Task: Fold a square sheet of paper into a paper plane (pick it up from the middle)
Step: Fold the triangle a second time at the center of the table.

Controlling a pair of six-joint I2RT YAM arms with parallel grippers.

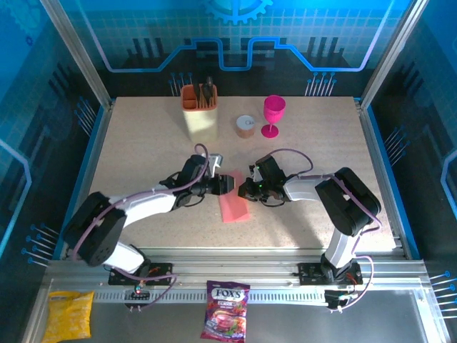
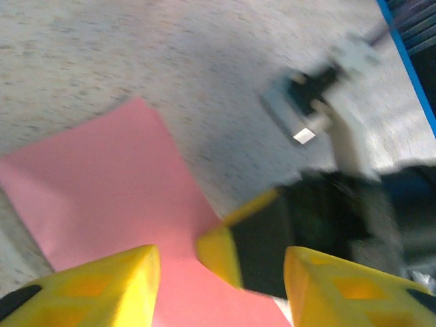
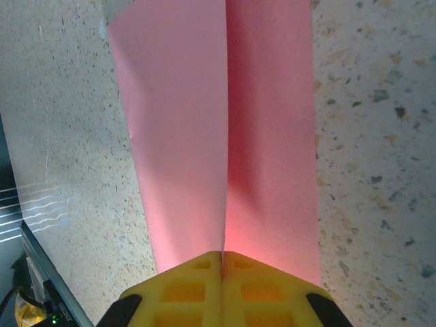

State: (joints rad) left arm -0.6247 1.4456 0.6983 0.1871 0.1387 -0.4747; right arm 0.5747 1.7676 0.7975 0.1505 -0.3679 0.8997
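Observation:
The square sheet of paper [image 1: 234, 205], salmon pink, lies on the speckled table between both arms. My right gripper [image 3: 223, 255] is shut on it from the right. In the right wrist view the sheet [image 3: 174, 122] rises to a centre ridge that runs into the pressed-together yellow fingers. My left gripper [image 1: 227, 184] hovers at the sheet's upper left end, open, with nothing between its fingers. In the left wrist view its fingertips [image 2: 102, 286] straddle the pink sheet [image 2: 102, 184], and the right gripper's yellow tip [image 2: 225, 252] sits between them. A paper plane is out of view.
At the back stand a cream and orange holder [image 1: 199, 113], a small round tub [image 1: 245, 126] and a magenta goblet [image 1: 273, 114]. Off the table's near edge lie a candy bag [image 1: 226, 309] and a yellow packet [image 1: 69, 314].

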